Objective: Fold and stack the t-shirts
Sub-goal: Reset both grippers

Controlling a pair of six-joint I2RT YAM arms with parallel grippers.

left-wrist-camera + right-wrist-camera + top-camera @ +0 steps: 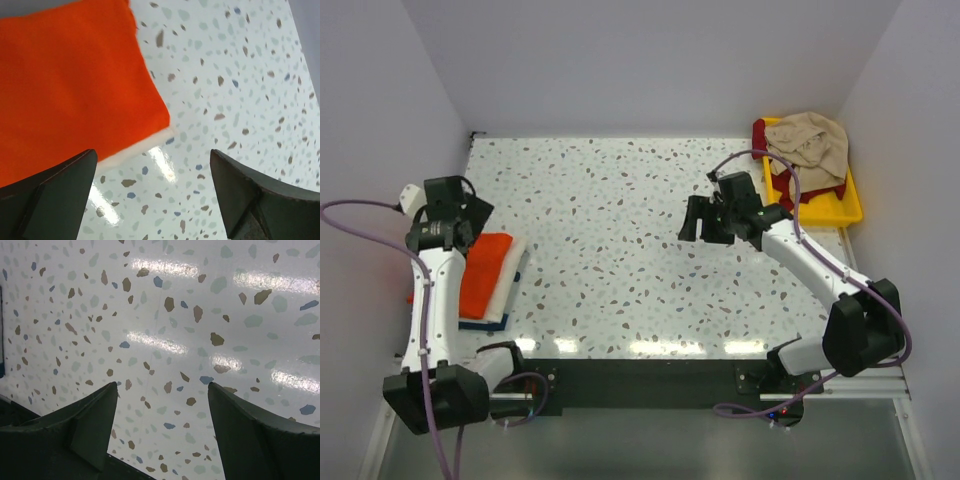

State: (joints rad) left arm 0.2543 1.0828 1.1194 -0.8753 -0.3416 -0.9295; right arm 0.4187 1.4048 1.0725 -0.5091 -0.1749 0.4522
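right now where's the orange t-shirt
Top view: the orange t-shirt lies folded atop the stack near the table's left edge, right beside the left arm.

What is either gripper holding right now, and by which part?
Nothing. The left gripper and the right gripper both stand open and empty; the orange t-shirt lies free.

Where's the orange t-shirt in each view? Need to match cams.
Top external: orange t-shirt folded at the far left, mid-height.
Left wrist: orange t-shirt fills the upper left.
Right wrist: not in it.
Shared landmark: speckled tabletop in all three; cream-white edge under the orange in the first two.
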